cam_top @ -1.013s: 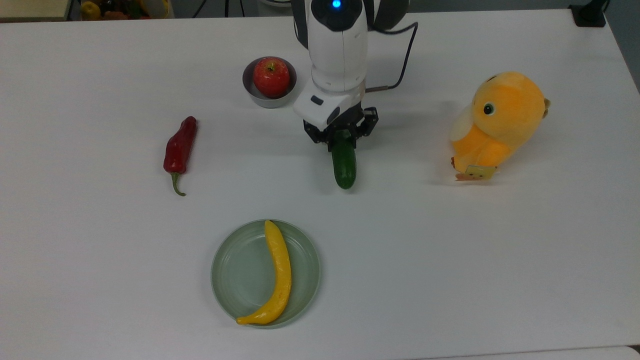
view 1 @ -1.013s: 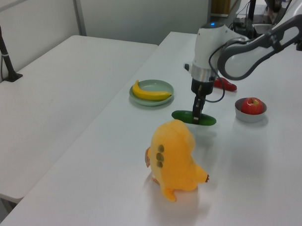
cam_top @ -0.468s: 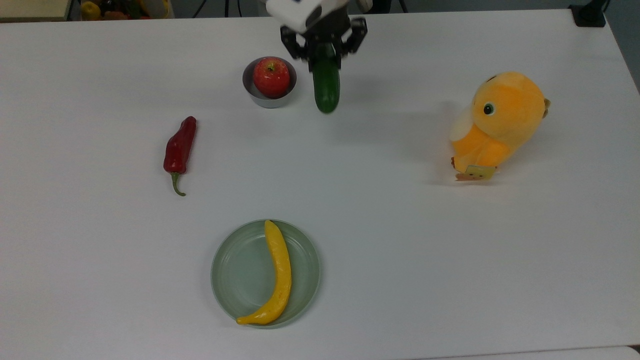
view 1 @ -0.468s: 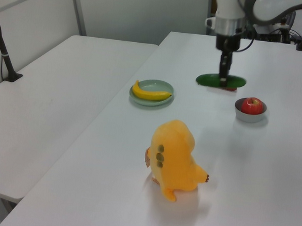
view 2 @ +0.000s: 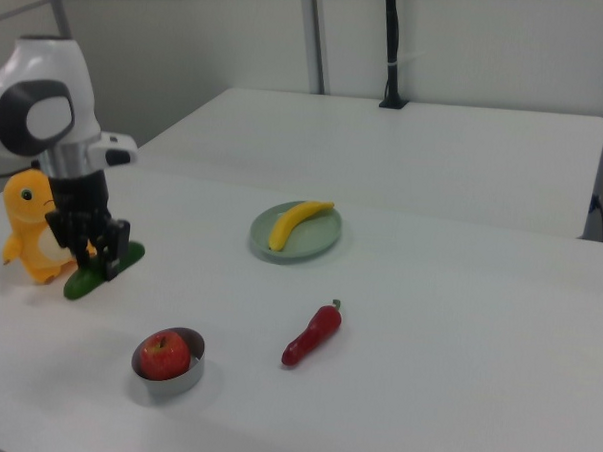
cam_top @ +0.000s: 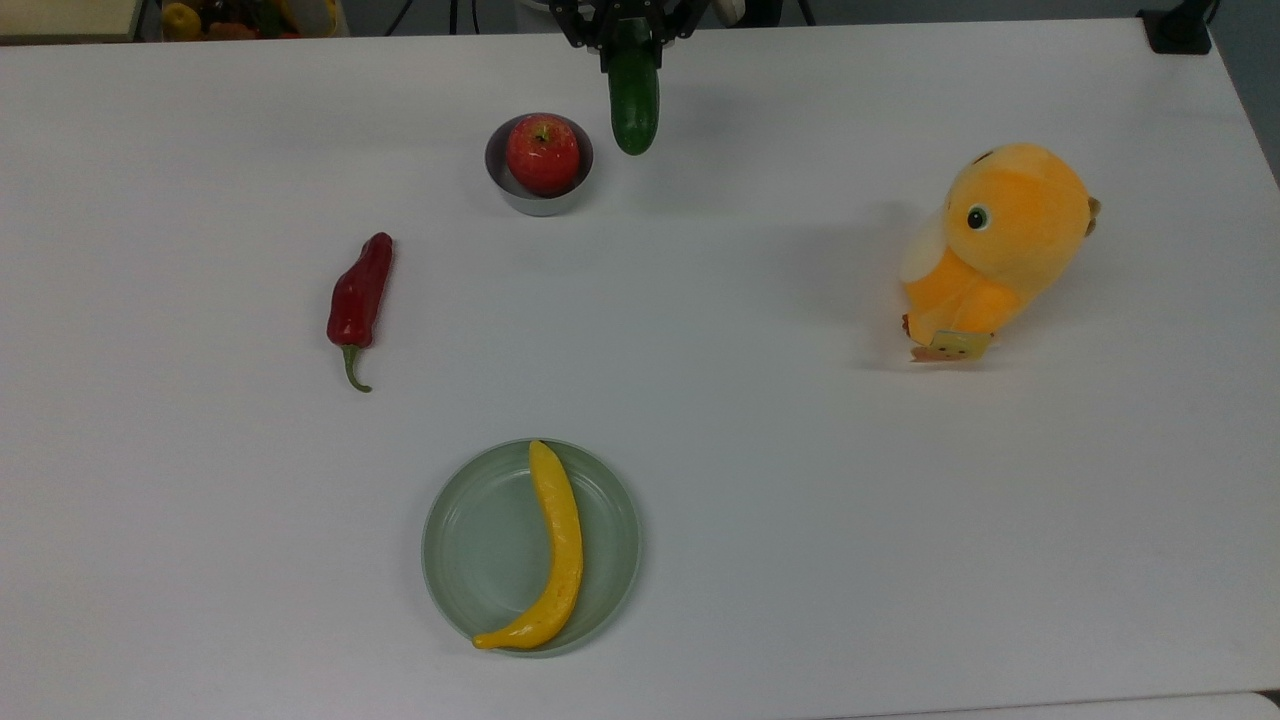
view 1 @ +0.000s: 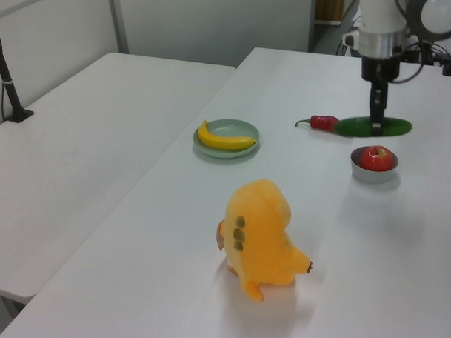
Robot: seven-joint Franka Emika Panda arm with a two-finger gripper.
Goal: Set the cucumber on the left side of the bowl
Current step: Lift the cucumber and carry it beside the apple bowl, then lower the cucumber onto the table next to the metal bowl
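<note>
1. Black two-finger gripper point(cam_top: 628, 40) pinching the middle of the short dark green cucumber point(cam_top: 634, 105), held level above the white table point(cam_top: 760, 420).
2. Cucumber's visible end just past the top view's right of the small round grey metal bowl point(cam_top: 520, 185) with the red apple point(cam_top: 542, 153) inside.

apple point(cam_top: 542, 152) in bowl point(cam_top: 520, 198), cucumber point(cam_top: 634, 100) at the top view's right

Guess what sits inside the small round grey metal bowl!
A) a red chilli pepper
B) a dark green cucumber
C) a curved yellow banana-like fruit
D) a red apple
D: a shiny red apple fills the small round grey metal bowl, as the top view and right view show.
</note>
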